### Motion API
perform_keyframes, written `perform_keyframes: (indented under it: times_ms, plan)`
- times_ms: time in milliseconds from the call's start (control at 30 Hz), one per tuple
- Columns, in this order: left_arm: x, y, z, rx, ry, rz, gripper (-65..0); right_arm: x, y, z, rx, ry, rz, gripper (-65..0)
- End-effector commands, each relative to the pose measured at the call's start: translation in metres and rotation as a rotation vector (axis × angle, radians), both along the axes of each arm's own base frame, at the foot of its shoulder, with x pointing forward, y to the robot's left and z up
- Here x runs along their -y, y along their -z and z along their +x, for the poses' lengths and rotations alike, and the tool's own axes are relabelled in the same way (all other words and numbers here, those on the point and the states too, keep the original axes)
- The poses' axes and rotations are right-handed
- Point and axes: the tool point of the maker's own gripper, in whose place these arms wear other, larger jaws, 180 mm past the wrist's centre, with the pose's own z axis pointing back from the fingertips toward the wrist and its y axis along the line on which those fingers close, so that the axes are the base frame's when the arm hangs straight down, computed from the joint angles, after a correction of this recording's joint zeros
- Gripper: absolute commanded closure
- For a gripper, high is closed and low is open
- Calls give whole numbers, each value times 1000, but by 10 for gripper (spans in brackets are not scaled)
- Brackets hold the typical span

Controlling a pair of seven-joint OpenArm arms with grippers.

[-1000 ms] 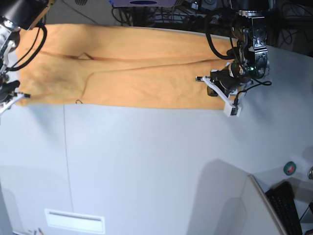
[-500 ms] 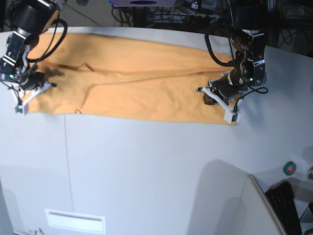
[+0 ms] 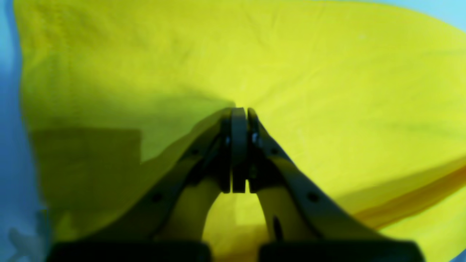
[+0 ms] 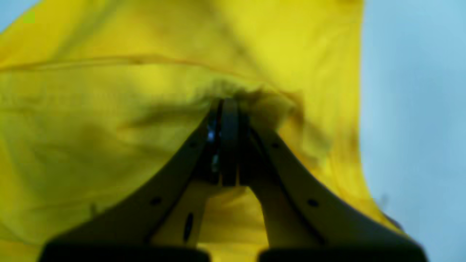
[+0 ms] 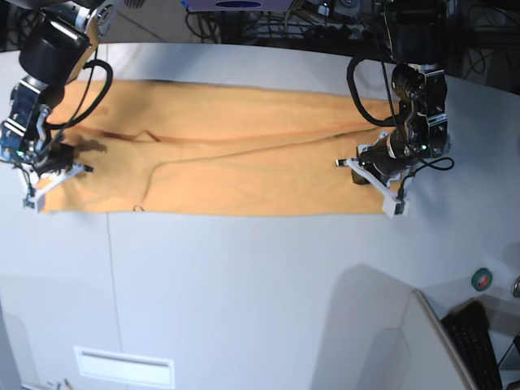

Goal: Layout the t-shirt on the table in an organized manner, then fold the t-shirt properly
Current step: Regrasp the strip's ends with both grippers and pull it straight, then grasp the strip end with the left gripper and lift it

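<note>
The orange t-shirt [image 5: 219,150] lies stretched in a long folded band across the far half of the white tabletop [image 5: 260,284], with a lengthwise crease and a small dark curved mark at its near edge. The left gripper [image 5: 375,172] sits at the band's right end in the base view and the right gripper [image 5: 50,165] at its left end, both low on the cloth.

Around the work, a green-and-red round object [image 5: 483,279] and a black keyboard [image 5: 479,345] sit at the near right corner, a slotted panel [image 5: 124,366] lies at the near edge, and cables [image 5: 268,20] crowd behind the far rim. Nothing lies on the shirt besides the grippers.

The wrist views, where the cloth reads yellow, show what the base view cannot. The left fingers [image 3: 255,131] are pressed together, pinching fabric that peaks at their tips. The right fingers [image 4: 213,123] are likewise closed on a bunched, wrinkled fold beside the shirt's edge.
</note>
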Motion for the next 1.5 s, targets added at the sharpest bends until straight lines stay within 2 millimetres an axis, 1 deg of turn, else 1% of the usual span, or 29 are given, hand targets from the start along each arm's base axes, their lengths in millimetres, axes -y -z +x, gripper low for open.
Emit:
perform_keyframes:
  times_ms: [0, 67, 100, 133, 200, 233, 300, 367, 400, 467, 500, 567, 600, 633, 667, 733, 833, 967, 1067, 1167, 1233, 1300, 1400, 1467]
  plan:
    - [-15, -23, 18, 79, -23, 22, 0, 13, -16, 8, 48, 10, -38, 0]
    - [-20, -42, 27, 136, -31, 39, 0, 17, -28, 9, 79, 8, -66, 0]
    - [-23, -52, 28, 161, -30, 51, 0, 15, -33, 10, 96, 8, -73, 0]
    - [-23, -58, 26, 166, -23, 60, 0, 16, -41, 11, 119, 6, -91, 0]
    - [-33, -78, 23, 192, -38, 78, 0, 22, -60, 10, 161, 3, -139, 0]
    - [-41, -87, 18, 202, -61, 71, 0, 25, -70, 9, 183, 0, -162, 0]
    - [-58, -101, 4, 226, -130, 12, 0, 20, -85, 5, 217, -29, -187, 0]
    - [-83, -111, -13, 254, -215, -64, 0, 18, -97, -2, 238, -70, -216, 0]
    - [-92, -115, -20, 268, -247, -105, -39, 16, -100, -7, 237, -86, -227, 0]
    - [-105, -115, -34, 281, -310, -198, -263, 12, -99, -16, 227, -106, -231, 0]
    - [-109, -111, -40, 273, -335, -243, -388, 8, -96, -19, 223, -104, -222, 0]
    - [-115, -97, -49, 238, -370, -289, -568, 6, -92, -23, 210, -105, -213, 0]
    - [-118, -86, -53, 210, -390, -300, -619, 5, -89, -25, 203, -105, -208, 0]
    - [-120, -75, -59, 180, -407, -300, -625, 4, -88, -26, 200, -105, -207, 0]
    - [-120, -68, -59, 162, -403, -299, -612, 3, -87, -27, 199, -104, -204, 0]
    - [-107, -56, -55, 142, -324, -298, -597, -4, -84, -27, 199, -101, -185, 0]
    - [-96, -37, -53, 90, -215, -244, -592, -6, -84, -27, 200, -100, -181, 0]
    - [-88, -20, -52, 58, -181, -166, -592, -6, -83, -28, 198, -100, -181, 0]
    - [-84, -10, -56, 23, -172, -145, -591, -5, -83, -29, 198, -97, -182, 0]
    - [-60, 1, -56, -12, -99, -156, -584, -5, -83, -29, 198, -97, -182, 0]
    - [-48, 11, -61, -47, -66, -167, -546, -5, -83, -29, 196, -97, -181, 0]
    - [-42, 18, -65, -71, -54, -179, -492, -5, -83, -29, 197, -96, -181, 0]
    - [-41, 22, -65, -63, -66, -187, -385, -4, -83, -30, 195, -94, -181, 0]
    - [-42, 25, -67, -65, -79, -191, -285, -3, -83, -30, 195, -91, -182, 0]
